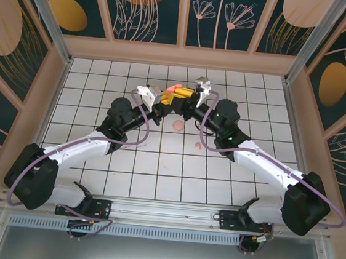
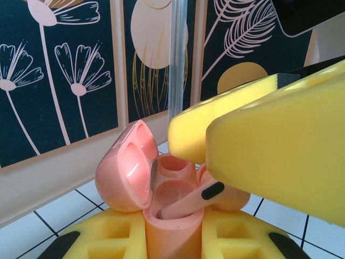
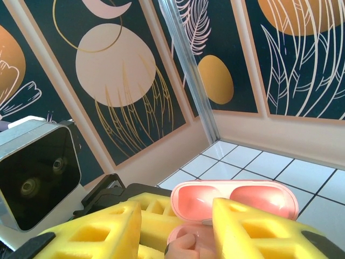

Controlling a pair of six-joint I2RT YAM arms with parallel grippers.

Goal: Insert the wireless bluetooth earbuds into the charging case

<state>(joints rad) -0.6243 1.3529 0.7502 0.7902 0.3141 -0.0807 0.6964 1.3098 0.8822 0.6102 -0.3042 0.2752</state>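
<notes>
left jaws: clamped tight on the coral charging case (image 2: 170, 229), a yellow pad (image 2: 110, 234) on each side of its body, holding it upright above the table (image 1: 156, 171)
right jaws: standing apart, yellow pads (image 3: 259, 232) hanging right over the open case
case: up at the back-middle of the table where the two arms meet, lid (image 2: 126, 167) flipped open and tipped off to the left in the left wrist view
earbud: a coral one with a black tip (image 2: 188, 202), lying slanted across the inside of the case, tip over toward the right rim. From the right wrist view it sits in the gap between the right pads, honestly can't tell if either pad touches it
on the table: a round pinkish thing (image 1: 177, 126) just in front of the jaws and a smaller coral bit (image 1: 196, 145) near it, both too tiny to say what they are
</notes>
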